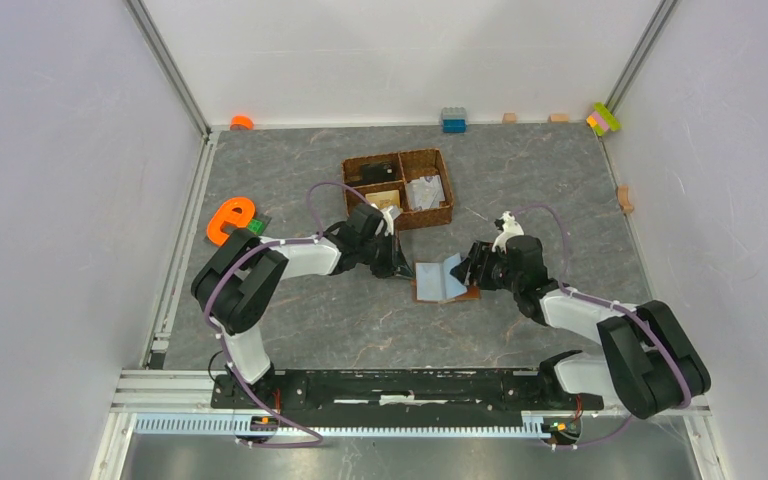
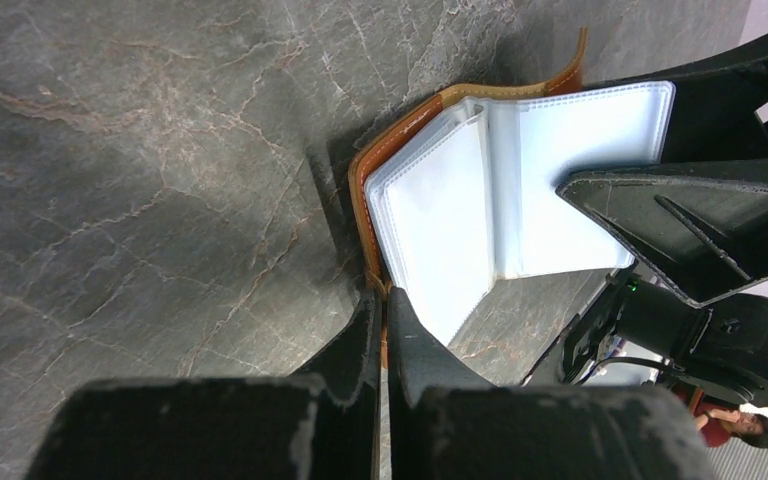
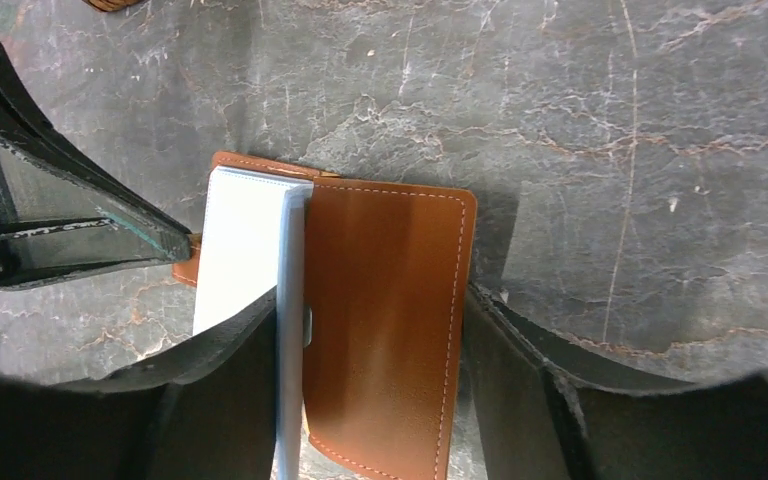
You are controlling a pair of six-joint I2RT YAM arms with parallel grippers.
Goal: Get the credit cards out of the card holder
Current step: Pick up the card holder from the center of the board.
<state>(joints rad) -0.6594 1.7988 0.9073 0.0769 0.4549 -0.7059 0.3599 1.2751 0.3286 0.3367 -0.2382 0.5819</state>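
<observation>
1. Brown holder (image 1: 445, 280) sits open at centre of the top view on the table (image 1: 360, 325). Pale pockets face up and its right half is tilted up.
2. Left gripper (image 2: 382, 303) is clamped tight on the holder's brown edge, bottom centre of the left wrist view. It's a good anchor and should stay pressed low.
3. Right gripper (image 3: 370, 305) is spread wide, straddling the tilted half. It appears to grip nothing.
4. Cards can't be told apart from the pale pockets.
5. Suggested move: right narrows, pinches a card edge only, and pulls along the pocket, away from the left clamp. Catching the sleeve too would likely drag the holder.
</observation>
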